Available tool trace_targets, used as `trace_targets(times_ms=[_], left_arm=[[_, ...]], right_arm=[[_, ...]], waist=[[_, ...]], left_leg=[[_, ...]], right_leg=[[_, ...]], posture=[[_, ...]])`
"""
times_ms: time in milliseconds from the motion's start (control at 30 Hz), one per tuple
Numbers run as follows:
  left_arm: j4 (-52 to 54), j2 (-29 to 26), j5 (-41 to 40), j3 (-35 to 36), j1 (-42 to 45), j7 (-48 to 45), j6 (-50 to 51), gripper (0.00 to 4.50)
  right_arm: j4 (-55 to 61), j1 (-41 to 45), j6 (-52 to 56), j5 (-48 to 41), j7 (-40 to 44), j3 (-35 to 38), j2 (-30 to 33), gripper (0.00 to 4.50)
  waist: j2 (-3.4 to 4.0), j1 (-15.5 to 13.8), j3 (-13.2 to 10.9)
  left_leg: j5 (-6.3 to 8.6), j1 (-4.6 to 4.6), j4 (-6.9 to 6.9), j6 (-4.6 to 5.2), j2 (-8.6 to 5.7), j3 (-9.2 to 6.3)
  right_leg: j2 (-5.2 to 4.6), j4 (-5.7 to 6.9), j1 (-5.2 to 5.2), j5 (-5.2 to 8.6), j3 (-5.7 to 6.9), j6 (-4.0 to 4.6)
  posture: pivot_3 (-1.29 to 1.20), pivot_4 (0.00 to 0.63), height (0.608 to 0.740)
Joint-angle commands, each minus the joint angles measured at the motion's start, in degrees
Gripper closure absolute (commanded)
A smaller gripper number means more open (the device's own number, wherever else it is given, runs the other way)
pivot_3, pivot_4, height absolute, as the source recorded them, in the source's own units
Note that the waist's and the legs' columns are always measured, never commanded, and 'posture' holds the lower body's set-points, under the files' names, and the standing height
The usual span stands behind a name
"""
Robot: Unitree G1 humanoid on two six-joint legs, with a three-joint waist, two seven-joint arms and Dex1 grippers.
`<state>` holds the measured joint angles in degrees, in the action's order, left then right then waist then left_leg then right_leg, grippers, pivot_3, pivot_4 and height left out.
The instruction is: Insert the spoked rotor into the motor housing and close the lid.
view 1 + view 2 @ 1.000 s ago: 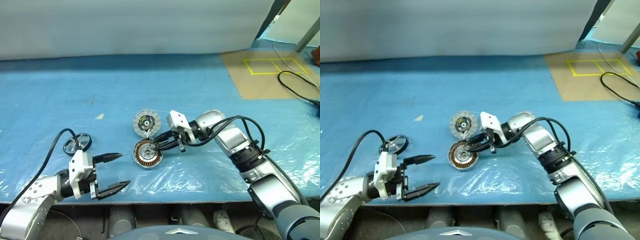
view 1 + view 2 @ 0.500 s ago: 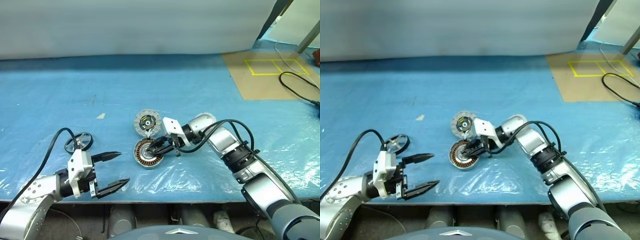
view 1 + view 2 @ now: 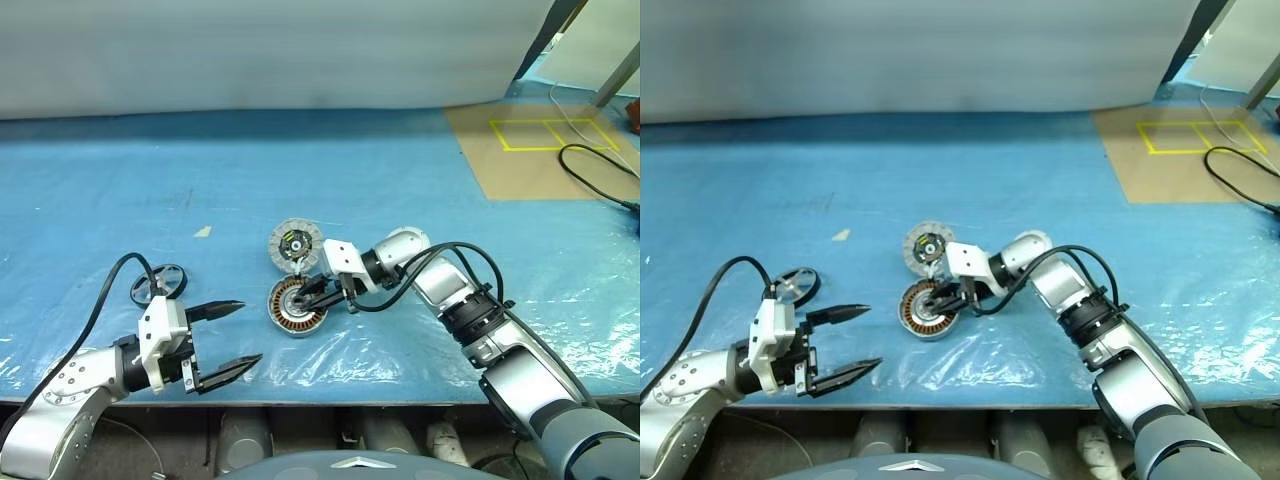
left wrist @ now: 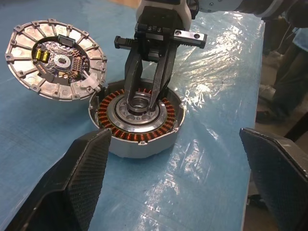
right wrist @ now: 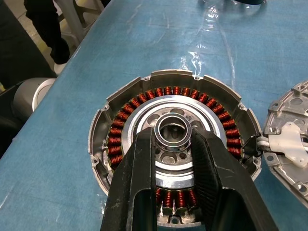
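my right gripper (image 4: 144, 98) is clamped on a small metal ring (image 5: 172, 133) at the housing's (image 3: 296, 307) centre. lid (image 3: 294, 245) lies open just behind it. rotor (image 3: 156, 287) sits by my left gripper (image 3: 232, 338), fingers spread, empty.

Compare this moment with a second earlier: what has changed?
The right tool lowered a little over the motor housing, its fingers now straddling a small metal ring at the hub. The left tool stayed open and idle; the spoked rotor and open lid stayed put.
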<state>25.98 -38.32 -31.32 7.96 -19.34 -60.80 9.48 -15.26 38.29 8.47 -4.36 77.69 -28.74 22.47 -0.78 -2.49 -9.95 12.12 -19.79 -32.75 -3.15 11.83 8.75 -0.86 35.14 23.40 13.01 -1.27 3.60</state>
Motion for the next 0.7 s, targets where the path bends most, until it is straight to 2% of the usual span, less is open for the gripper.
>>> trace_targets(times_ms=[33,700], left_arm=[[1.65,-0.14,-0.17,-0.64,0.82,0.42,0.21,0.00],[0.66,-0.09,-0.19,-1.07,1.18,0.73,0.09,0.00]], right_arm=[[0.45,-0.34,-0.78,0.23,0.26,0.50,0.22,3.84],[-0.60,0.25,-4.05,0.55,-0.71,1.53,-0.44,3.84]], waist=[[0.00,-0.01,0.00],[0.00,0.01,0.00]], left_leg=[[0.00,0.00,0.00,0.00,0.00,0.00],[0.00,0.00,-0.07,0.01,0.00,0.00]], right_leg=[[0.00,0.01,0.00,0.00,0.00,0.00],[0.00,0.09,0.01,0.00,-0.01,0.00]], posture=[[0.00,0.150,0.740],[0.00,0.150,0.740]])
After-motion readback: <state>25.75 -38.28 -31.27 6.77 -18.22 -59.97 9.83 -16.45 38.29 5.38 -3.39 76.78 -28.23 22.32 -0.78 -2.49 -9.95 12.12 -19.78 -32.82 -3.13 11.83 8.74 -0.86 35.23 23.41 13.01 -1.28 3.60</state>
